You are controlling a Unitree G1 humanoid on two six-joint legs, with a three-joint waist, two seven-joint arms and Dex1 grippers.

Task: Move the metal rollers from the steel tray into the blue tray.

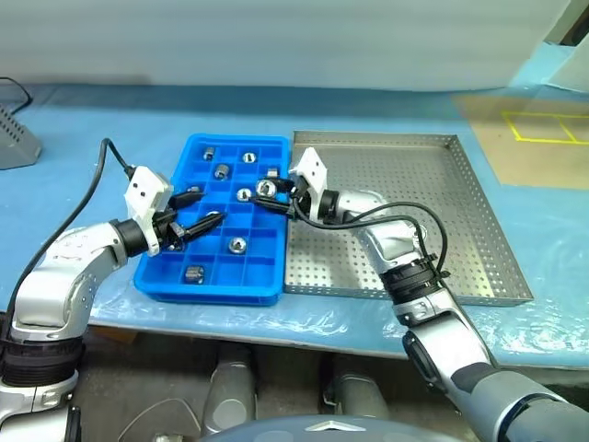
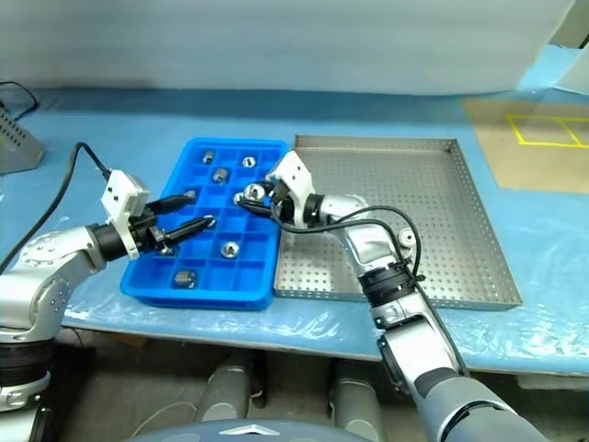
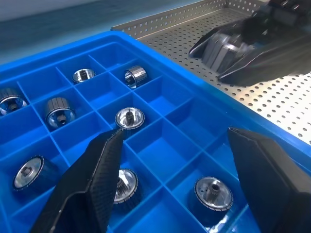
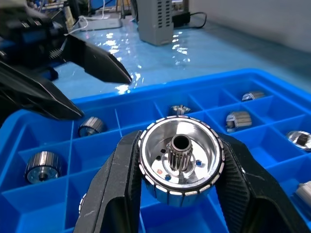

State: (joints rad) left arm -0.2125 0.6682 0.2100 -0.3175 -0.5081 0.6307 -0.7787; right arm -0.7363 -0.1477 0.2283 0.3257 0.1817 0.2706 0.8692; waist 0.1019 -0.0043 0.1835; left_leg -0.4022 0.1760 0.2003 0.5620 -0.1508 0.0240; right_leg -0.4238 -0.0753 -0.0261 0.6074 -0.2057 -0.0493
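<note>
The blue tray (image 1: 212, 293) lies left of the steel tray (image 1: 414, 175), and the two touch side by side. Several metal rollers (image 1: 222, 170) sit in separate compartments of the blue tray. My right gripper (image 1: 268, 191) is shut on one metal roller (image 4: 181, 162) and holds it just above the compartments near the blue tray's right side. The roller's toothed hub faces the right wrist camera. My left gripper (image 1: 201, 209) hangs open and holds nothing, over the tray's left half, pointing toward the right gripper. Between its fingers, the left wrist view shows a roller (image 3: 129, 118).
A grey device (image 1: 14, 138) stands at the far left of the blue-covered table. A brown panel with yellow tape (image 1: 543, 129) lies at the far right. A black cable (image 1: 92, 193) loops off my left wrist. The table's front edge runs just below both trays.
</note>
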